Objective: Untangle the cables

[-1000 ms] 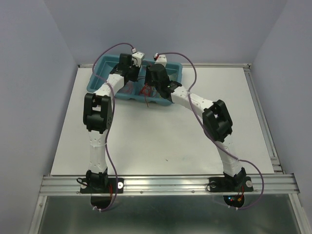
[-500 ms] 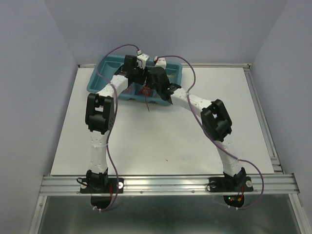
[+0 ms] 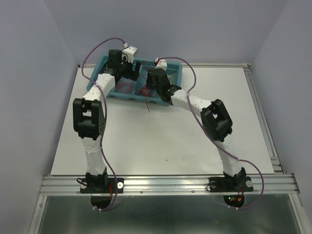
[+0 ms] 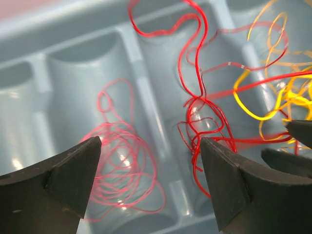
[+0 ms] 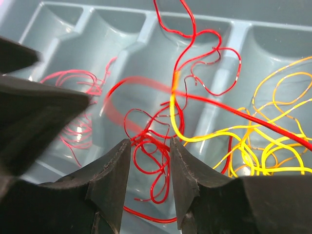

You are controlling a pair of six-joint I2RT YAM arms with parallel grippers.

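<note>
The cables lie in a teal divided tray (image 3: 176,68) at the back of the table. A pale red coil (image 4: 122,163) rests alone in one compartment. A bright red tangle (image 4: 204,119) fills the neighbouring one, and yellow and orange loops (image 4: 285,95) spread to its right. My left gripper (image 4: 150,144) hangs open above the divider between the coil and the tangle, holding nothing. My right gripper (image 5: 149,142) stands open with a narrow gap, and red tangle loops (image 5: 156,131) show between its tips. A yellow strand (image 5: 195,139) crosses just beyond them.
One red strand (image 3: 147,104) hangs over the tray's front rim onto the white table (image 3: 161,141). Both grippers crowd the tray's middle, and the left gripper's finger (image 5: 34,112) fills the left of the right wrist view. Purple arm cables arc above the tray.
My left gripper has gone from nearly shut to wide open and pulled back to the left, its elbow swinging left. The pale red coil now lies free. The right arm has barely moved.
</note>
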